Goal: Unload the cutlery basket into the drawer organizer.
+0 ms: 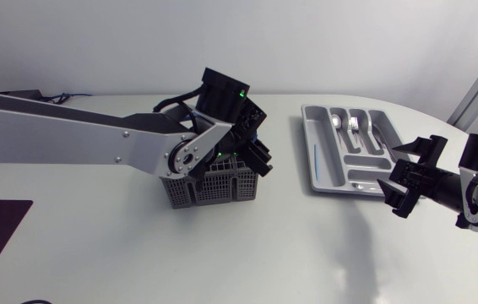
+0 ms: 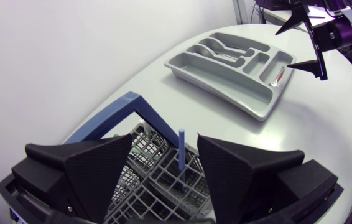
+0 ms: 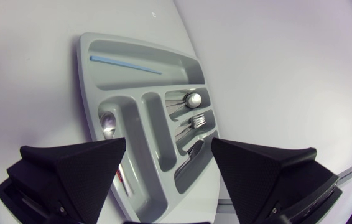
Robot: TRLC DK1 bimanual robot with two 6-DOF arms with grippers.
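Grey plastic, your drawer organizer (image 1: 328,173) lies flat on the white table (image 1: 247,253), so take every place from it. Inside it, a flat blue stick (image 1: 316,162) lies along the long compartment on the side that faces the cutlery basket (image 1: 214,189). A spoon (image 1: 337,123) and a fork (image 1: 354,125) rest in neighbouring narrow slots. The basket, dark mesh with a blue handle (image 2: 126,109), stands well apart from the organizer, out past that long compartment. Your left gripper (image 1: 252,156) hangs directly over the basket with its fingers spread wide. An upright blue stick (image 2: 181,152) stands in the mesh between them, and as far as the left wrist view shows, neither finger touches it. Your right gripper (image 1: 404,176) sits just beside the organizer on the side away from the basket, low over the table. Its fingers are also wide apart, with nothing between them, and the organizer's compartments lie ahead of them.
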